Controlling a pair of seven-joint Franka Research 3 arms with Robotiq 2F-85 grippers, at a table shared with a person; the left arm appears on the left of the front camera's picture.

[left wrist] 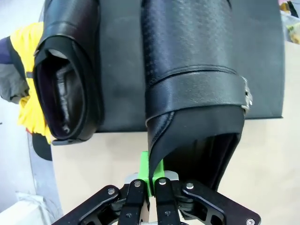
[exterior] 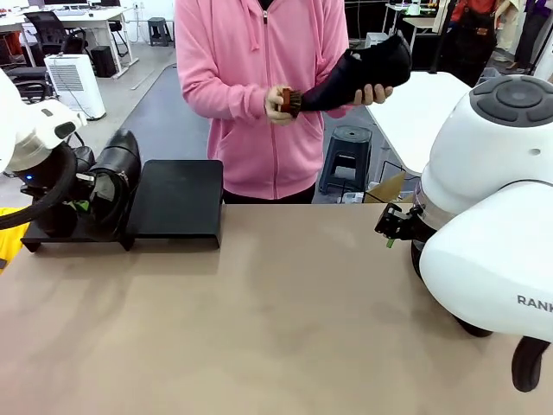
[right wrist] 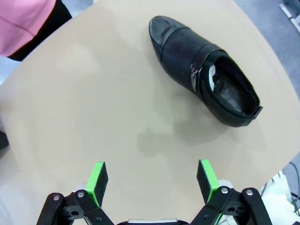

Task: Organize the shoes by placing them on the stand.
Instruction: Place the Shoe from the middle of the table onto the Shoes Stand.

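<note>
- One shoe lies on the left platform of the stand (left wrist: 121,70); a buckle shoe (left wrist: 192,56) is held in the air over the stand, beside it.
- Left gripper (left wrist: 150,183) is closed on the buckle shoe's heel rim.
- Right platform (exterior: 177,197) is bare.
- Two others remain: a third shoe (right wrist: 201,70) on the table (right wrist: 93,117) under the wide, empty right gripper (right wrist: 152,180), and a fourth shoe (exterior: 367,69) in the person's hands at the far side.

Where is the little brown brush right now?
In the front view, near the top middle, the brush is in the person's hand, against the black shoe that the person holds up beyond the table.
</note>
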